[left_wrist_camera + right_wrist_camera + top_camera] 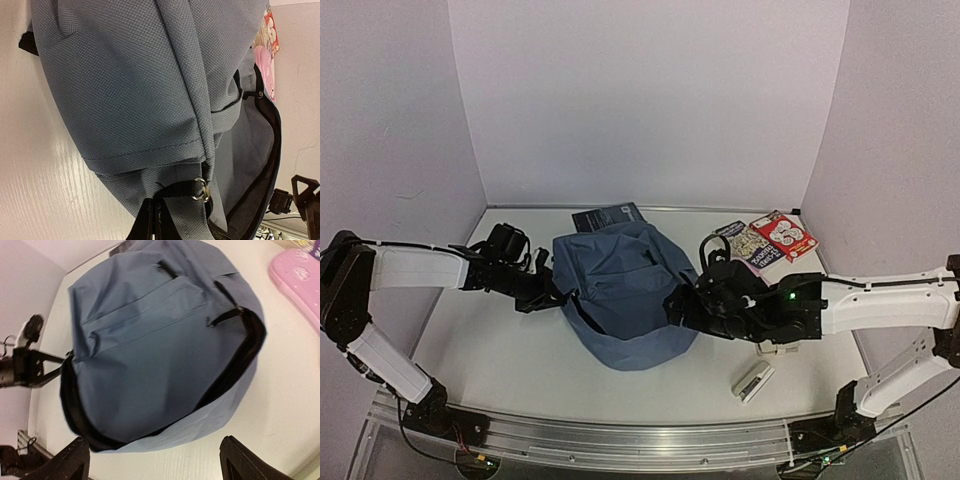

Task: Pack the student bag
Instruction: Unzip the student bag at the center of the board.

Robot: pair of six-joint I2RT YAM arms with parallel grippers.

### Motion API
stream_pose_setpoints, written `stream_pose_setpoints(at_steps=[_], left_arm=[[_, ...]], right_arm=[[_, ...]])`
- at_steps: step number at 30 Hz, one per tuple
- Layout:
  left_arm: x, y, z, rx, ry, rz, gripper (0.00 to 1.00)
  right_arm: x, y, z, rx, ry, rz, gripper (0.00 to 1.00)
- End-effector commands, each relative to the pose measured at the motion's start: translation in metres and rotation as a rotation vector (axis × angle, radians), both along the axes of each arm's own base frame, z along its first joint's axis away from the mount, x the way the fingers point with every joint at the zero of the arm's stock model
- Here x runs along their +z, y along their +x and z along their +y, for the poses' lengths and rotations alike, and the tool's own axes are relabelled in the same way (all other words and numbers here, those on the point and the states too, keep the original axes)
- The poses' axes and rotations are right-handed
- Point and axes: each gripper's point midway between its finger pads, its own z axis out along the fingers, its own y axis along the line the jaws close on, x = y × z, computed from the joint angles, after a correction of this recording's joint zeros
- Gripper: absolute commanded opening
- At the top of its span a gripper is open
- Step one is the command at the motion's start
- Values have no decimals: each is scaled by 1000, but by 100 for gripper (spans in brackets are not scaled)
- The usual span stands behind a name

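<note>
Centre of the worktop holds the student bag, lying flat with its zip mouth open and dark lining showing. The left hand is at the bag's left edge, fingers together, pinched on the bag beside a black strap end. The right hand hovers just beside the bag's right edge, facing it, fingers spread wide with nothing gripped between them. A pink pencil case lies on the worktop near the bag, not touching it.

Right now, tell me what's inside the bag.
Through the bag's unzipped mouth only dark lining shows, and no item is visible in it. The bag's own blue fabric covers most of the interior, so anything lying deeper cannot be seen.
</note>
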Motion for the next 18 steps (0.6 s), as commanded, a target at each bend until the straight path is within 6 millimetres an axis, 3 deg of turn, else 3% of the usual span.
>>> stream_pose_setpoints(at_steps=[1, 7, 12, 15, 18], left_arm=[[8, 1, -10, -27, -31, -35, 0], [7, -9, -17, -53, -24, -27, 0], [8, -29, -25, -100, 5, -38, 0], [12, -47, -33, -157, 20, -56, 0], [17, -66, -39, -201, 29, -63, 0]], right_arm=[[-23, 12, -14, -69, 90, 113, 89], [-40, 32, -15, -75, 175, 139, 83], [-57, 52, -15, -88, 177, 131, 74], [-65, 66, -12, -86, 171, 118, 63], [-69, 80, -4, -64, 131, 88, 43]])
